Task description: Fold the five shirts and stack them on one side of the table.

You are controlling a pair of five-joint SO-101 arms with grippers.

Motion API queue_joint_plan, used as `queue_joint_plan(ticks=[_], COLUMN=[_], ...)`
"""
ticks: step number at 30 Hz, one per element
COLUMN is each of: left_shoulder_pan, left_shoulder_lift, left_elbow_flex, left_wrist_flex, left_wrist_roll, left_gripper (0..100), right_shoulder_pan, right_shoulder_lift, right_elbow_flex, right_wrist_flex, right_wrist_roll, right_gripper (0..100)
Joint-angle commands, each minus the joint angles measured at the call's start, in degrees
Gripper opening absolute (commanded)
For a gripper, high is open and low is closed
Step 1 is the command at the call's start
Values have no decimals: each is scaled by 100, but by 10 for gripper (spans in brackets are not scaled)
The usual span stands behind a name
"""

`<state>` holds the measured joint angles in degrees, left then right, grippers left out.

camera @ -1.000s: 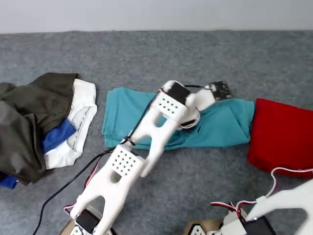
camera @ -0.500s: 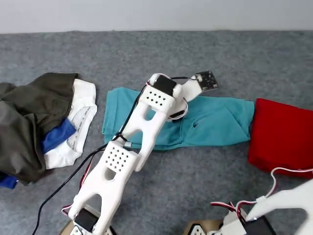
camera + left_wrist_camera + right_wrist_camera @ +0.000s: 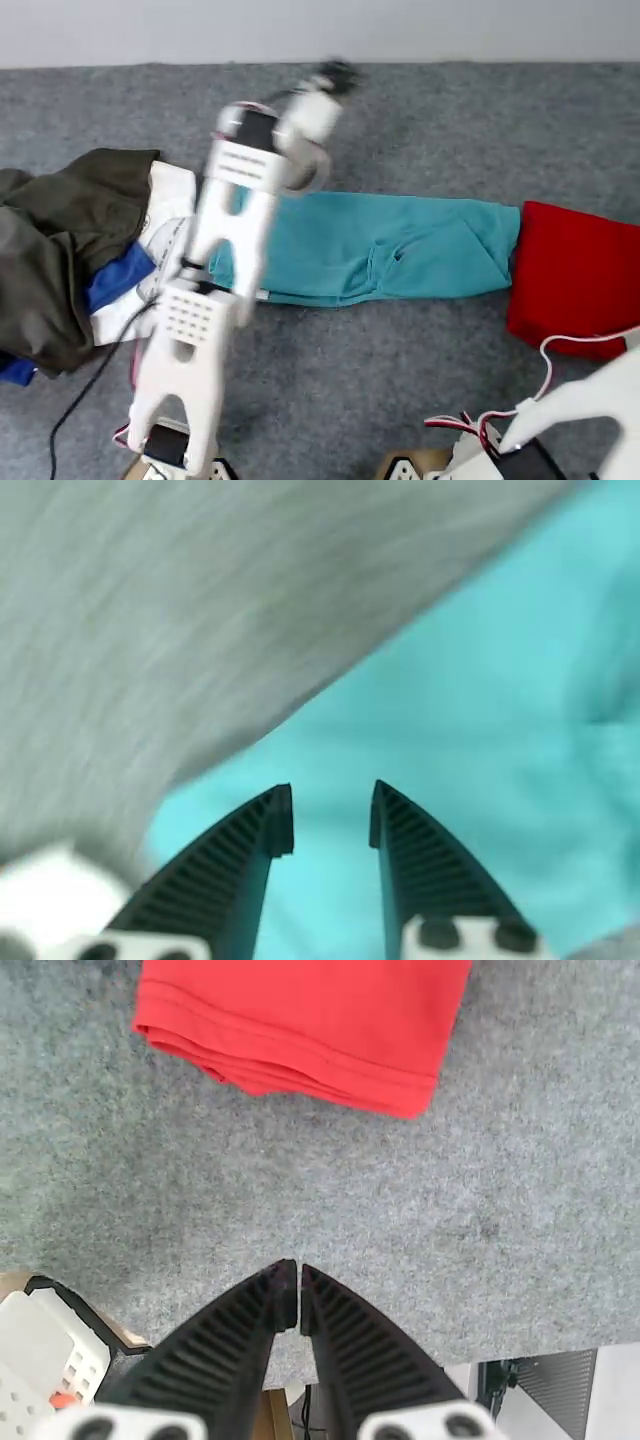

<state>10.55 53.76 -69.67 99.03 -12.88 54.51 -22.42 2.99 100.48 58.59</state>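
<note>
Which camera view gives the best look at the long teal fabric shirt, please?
The high view: the long teal fabric shirt lies nearly whole beside the folded red shirt. The left wrist view catches a blurred patch under the left gripper; the right wrist view faces the red shirt.

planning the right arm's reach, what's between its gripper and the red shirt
Bare grey table covering, seen in the right wrist view, separates the right gripper from the red shirt.
</note>
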Motion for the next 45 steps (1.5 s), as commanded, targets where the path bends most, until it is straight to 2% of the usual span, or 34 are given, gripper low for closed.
queue_joint_plan(ticks=[1,7,15,21,24,31,40,45], left_shoulder_pan=[-870,-1503,-1521,-1477,-1380,-1169,-1916,-2198], left_shoulder_lift=[-448,-396,-281,299,554,976,316,-185], left_elbow_flex=[541,1490,2237,2079,1754,1191,1191,1209], left_wrist_flex=[158,141,-273,-273,-158,149,158,158], left_wrist_roll=[185,185,185,185,185,-316,-343,-642], left_gripper=[200,262,276,272,226,10,13,13], right_shoulder_pan=[-75,-57,-48,31,40,48,48,48], right_shoulder_lift=[-215,-215,-215,-382,-497,-602,-831,-831], right_elbow_flex=[114,396,448,440,448,448,448,448], right_wrist_flex=[215,215,215,215,215,215,215,215], right_wrist_roll=[-53,-53,-53,-53,-44,-44,-44,-44], right_gripper=[12,12,12,12,12,12,12,12])
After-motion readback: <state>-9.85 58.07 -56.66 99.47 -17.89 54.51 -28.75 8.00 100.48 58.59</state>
